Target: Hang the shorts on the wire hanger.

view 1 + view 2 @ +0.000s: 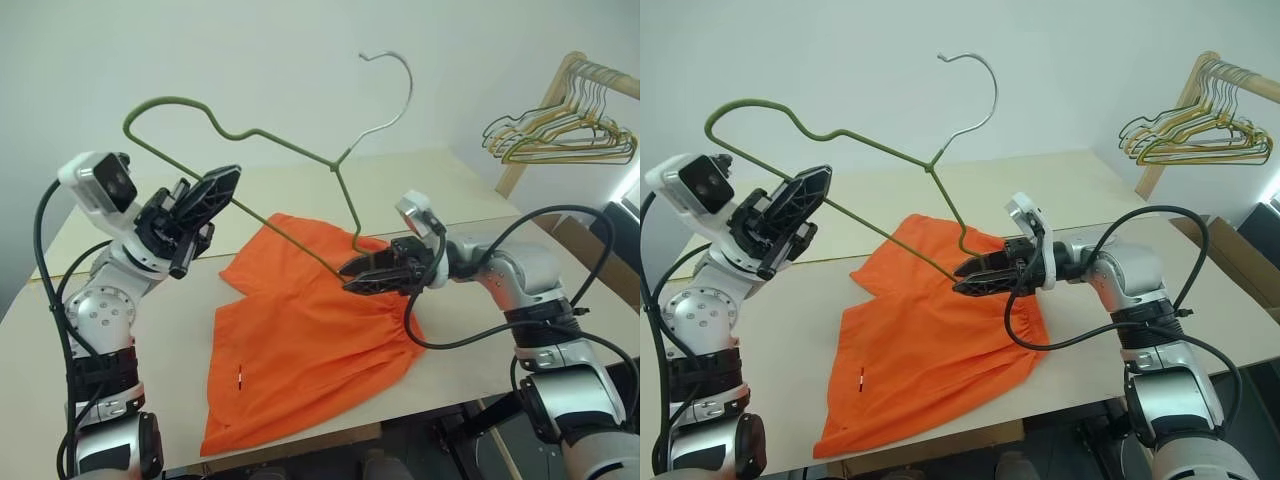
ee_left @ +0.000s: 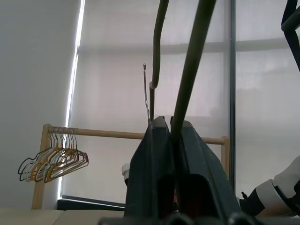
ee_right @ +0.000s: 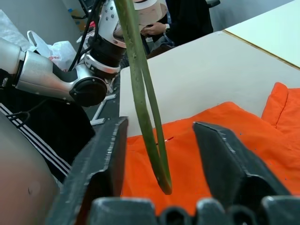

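above the shorts (image 1: 300, 330), the left gripper (image 1: 215, 190) clamped the wire hanger (image 1: 250, 135); the right gripper (image 3: 161, 140) stood open around its lower corner.

Lighting is bright, even and diffuse in both head views. Shadows on the table (image 1: 470, 190) are faint and soft-edged. No glare on the shorts (image 1: 300, 340). In the left wrist view a white blind (image 2: 140, 93) is backlit, with a bright strip down its edge; the hanger (image 2: 187, 70) and fingers (image 2: 150, 178) read dark and soft against it. In the right wrist view the near fingers (image 3: 105, 159) are blurred.
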Motion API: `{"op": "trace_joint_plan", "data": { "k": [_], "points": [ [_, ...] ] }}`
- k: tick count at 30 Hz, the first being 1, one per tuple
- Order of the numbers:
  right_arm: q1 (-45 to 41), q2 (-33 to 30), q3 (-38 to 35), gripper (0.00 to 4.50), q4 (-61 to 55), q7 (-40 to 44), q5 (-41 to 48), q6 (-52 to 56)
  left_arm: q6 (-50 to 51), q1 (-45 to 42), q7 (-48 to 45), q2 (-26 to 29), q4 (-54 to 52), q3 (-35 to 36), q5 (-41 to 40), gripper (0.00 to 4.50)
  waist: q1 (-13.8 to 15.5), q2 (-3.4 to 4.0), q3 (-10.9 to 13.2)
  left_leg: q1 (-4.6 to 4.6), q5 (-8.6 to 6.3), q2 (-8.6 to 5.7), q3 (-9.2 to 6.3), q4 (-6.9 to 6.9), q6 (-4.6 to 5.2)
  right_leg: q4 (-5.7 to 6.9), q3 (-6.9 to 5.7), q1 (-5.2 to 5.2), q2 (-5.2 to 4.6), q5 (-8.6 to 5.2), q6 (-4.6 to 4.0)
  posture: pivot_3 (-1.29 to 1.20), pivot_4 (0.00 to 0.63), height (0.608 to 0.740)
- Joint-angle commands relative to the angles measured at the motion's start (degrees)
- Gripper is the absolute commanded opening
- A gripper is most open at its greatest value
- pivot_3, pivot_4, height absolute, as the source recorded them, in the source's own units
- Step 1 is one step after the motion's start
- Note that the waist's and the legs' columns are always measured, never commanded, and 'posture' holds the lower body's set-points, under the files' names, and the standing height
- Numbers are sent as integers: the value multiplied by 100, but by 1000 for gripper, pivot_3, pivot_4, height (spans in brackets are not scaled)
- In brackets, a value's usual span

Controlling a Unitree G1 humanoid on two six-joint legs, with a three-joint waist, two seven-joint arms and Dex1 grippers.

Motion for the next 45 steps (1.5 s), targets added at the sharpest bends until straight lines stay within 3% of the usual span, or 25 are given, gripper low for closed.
{"op": "trace_joint_plan", "data": {
  "k": [1,5,8,15,19,24,28,33,37,45],
  "points": [
    [-78,53,-44,1416,-55,93,0,-163,-127,-134,34,-33,-115,-9,33,0,-2,0,0,0,0,0,0,0,0,0,0,0,0,0,0,-57,0,740],
    [-84,70,-65,34,-20,101,-20,-180,-119,-130,8,-24,-100,-13,84,0,-3,0,0,0,0,0,0,0,0,0,0,-1,0,0,0,-57,0,740],
    [-48,54,-100,34,-11,147,-20,-208,-127,-110,-62,-2,-42,-8,128,0,-1,0,0,0,0,0,1,0,0,0,0,-1,0,0,0,-57,0,740],
    [0,111,-324,0,-40,41,134,-177,-39,148,-123,213,253,-245,609,1910,-6,1,0,0,0,0,0,0,-1,0,0,-1,0,0,0,-60,0,740],
    [69,-2,-732,0,-129,-202,366,58,-467,634,-296,731,416,-787,1828,3163,-7,1,0,1,1,-2,0,-2,-1,2,1,-3,1,0,0,-58,0,740],
    [579,-704,-1324,0,-760,-583,745,793,-928,930,-435,1306,363,-1178,2796,4476,75,2,1,-16,-1,-3,-4,-3,1,-4,-7,-11,-6,0,-1,-60,0,740],
    [1421,-1446,-1893,0,-1302,-993,911,1343,-1708,1261,-490,1706,21,-1643,3880,4476,153,3,2,-26,-8,-1,-4,-4,13,-8,-7,-18,-36,0,-1,-74,0,740],
    [2551,-2442,-2455,0,-1294,-1074,1270,2384,-1849,1586,-574,1915,-335,-1705,4047,4476,229,13,8,-36,-25,-1,0,-6,44,-16,-13,-19,-54,0,-2,-93,0,740],
    [3197,-3155,-2275,0,-834,-518,1418,2838,-1776,1693,-598,1955,-459,-1689,3989,4476,217,16,7,-22,-30,6,1,-2,58,-18,-16,3,-62,0,-1,-102,0,740],
    [3424,-3685,-1644,0,544,-320,1015,3154,-1706,1804,-703,2008,-700,-1776,3953,4476,142,17,7,-6,-31,8,13,-2,62,-15,-11,12,-47,0,1,-104,0,740]
  ]
}}
